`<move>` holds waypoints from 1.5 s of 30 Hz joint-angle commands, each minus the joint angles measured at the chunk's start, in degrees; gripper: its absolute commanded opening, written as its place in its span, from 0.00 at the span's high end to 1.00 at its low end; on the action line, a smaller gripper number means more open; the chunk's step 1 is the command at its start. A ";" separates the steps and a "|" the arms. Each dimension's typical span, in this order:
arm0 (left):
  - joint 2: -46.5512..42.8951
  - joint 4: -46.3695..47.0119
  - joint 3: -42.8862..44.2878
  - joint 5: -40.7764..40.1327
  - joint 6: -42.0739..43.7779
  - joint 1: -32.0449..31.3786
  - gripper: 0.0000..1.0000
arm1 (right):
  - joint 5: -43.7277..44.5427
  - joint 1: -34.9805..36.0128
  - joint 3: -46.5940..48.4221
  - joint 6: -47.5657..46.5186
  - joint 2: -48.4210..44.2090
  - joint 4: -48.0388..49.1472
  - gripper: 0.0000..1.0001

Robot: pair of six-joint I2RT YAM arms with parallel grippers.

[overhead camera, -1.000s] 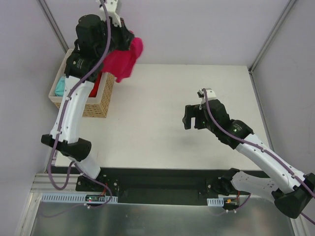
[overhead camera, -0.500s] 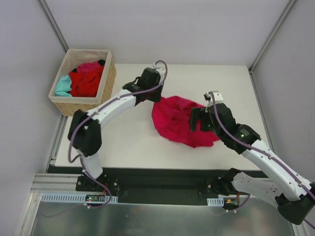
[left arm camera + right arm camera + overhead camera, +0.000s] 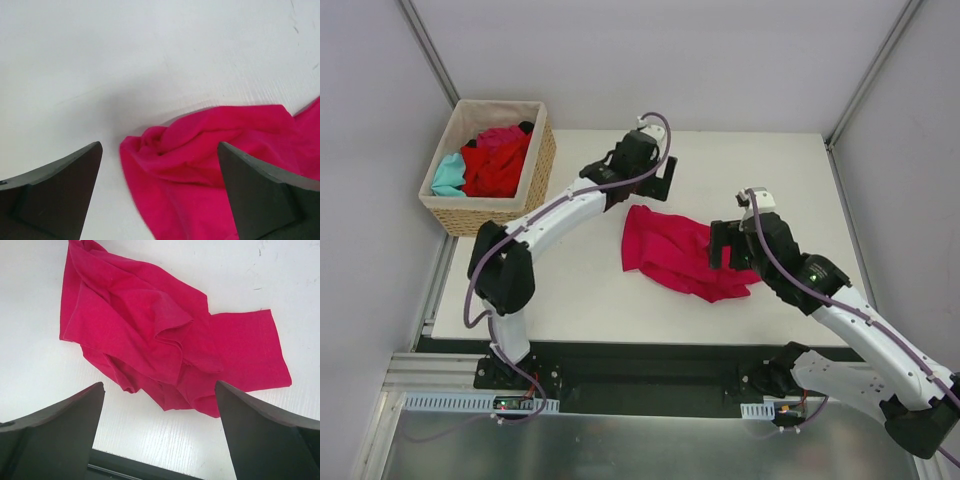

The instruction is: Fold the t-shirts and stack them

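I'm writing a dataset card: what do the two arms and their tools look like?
The left arm and right arm have white links with black joints. A purple cable runs along each. The left tool and right tool are black, with broad, dark, wedge-shaped fingers. No markings are readable.

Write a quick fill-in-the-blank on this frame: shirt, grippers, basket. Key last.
The magenta t-shirt lies crumpled on the ____.
The left gripper and right gripper both have jaws ____.
The red and teal shirts sit in the wicker ____.
Missing: table, open, basket.
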 commanded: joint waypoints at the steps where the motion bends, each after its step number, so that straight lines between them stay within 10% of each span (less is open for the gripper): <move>1: -11.47 -13.51 8.52 -15.15 -0.45 0.25 0.01 | 1.21 0.32 -0.73 -0.73 -0.11 1.04 0.03; 5: -16.30 -28.16 12.25 -22.56 -6.33 1.22 0.01 | -0.98 0.32 -1.43 -0.03 1.82 3.32 0.03; 13: -34.76 -31.95 -11.72 -22.69 -15.14 14.17 0.01 | -2.39 0.49 -2.66 0.24 2.26 5.26 0.03; 45: -19.24 -23.08 -19.94 -14.84 -16.81 33.12 0.01 | -1.95 1.11 -3.63 0.15 0.68 5.17 0.03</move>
